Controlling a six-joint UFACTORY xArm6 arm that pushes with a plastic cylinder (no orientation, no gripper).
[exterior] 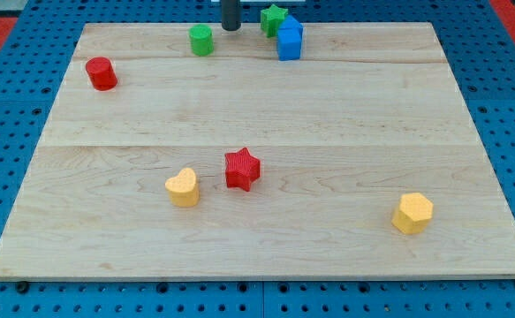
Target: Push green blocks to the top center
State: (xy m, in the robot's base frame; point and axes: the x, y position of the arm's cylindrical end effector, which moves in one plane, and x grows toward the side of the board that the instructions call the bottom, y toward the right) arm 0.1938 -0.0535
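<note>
My tip (230, 28) sits at top centre of the wooden board (257, 106), between green cylinder (201, 40) and green star (273, 18). No jaws, nothing held. Blue pegboard (10, 124) surrounds the board.

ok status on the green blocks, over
My tip at top centre, between the greens. Green cylinder just left of it, green star right. Blue block touching the star.

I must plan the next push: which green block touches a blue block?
The green star, against the blue block; the green cylinder stands alone, left of my tip.
</note>
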